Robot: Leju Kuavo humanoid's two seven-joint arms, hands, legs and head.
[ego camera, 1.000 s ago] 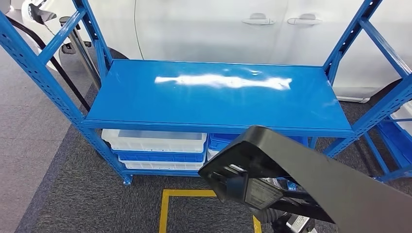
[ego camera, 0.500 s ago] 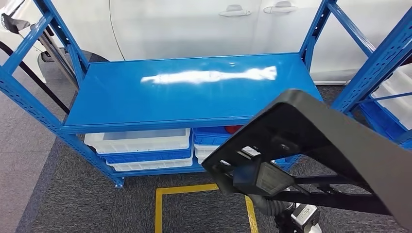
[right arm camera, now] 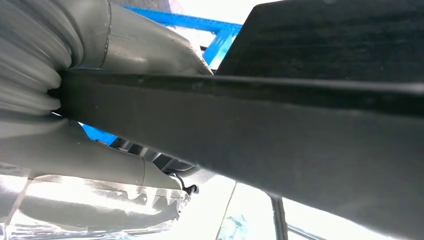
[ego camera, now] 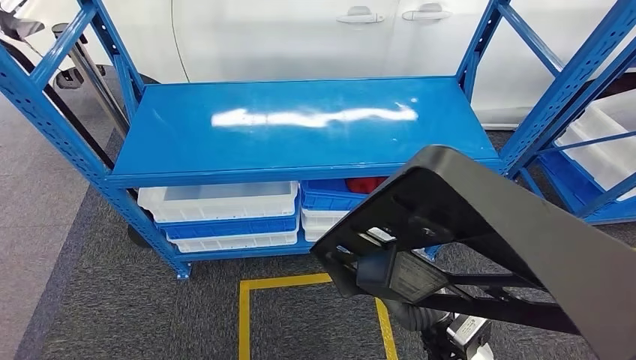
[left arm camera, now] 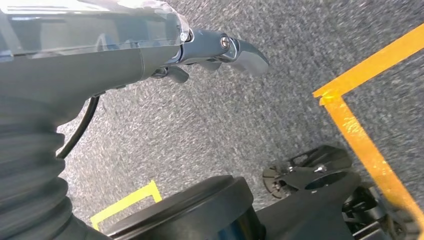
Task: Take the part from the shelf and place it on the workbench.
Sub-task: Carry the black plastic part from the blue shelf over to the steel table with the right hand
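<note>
Part: long black moulded plastic panel (ego camera: 517, 240), broad and flat with a rounded corner, ribbed lattice and a labelled grey block on its underside; it is off the shelf and carried low in front of the robot, above the carpet.
Right hand: the right hand (right arm camera: 100, 110) grips the panel edge-on in the right wrist view; thick grey fingers (right arm camera: 125, 50) lie on one face, the grey thumb on the other, pinching the slab between them.
Left hand: the left hand (left arm camera: 200, 52) hangs over the floor holding nothing; its dark fingers (left arm camera: 245, 50) look loosely extended.
Handling estimate: probably light for its size and fairly stiff, yet long enough to lever against the fingers; matt surface should offer fair friction; ribs and clips may snap if knocked.
Grip advice: hold near the thick rim close to the fingers, not on the thin lattice.
Shelf: blue painted steel shelf (ego camera: 300, 142), glossy, beyond the fingers, with perforated uprights.
Bins: white and blue plastic crates (ego camera: 225, 214) on the tier beneath.
Floor: grey carpet (ego camera: 112, 307) with yellow tape marking (ego camera: 247, 315) below the fingers.
Worktop: I cannot tell where it stands.
</note>
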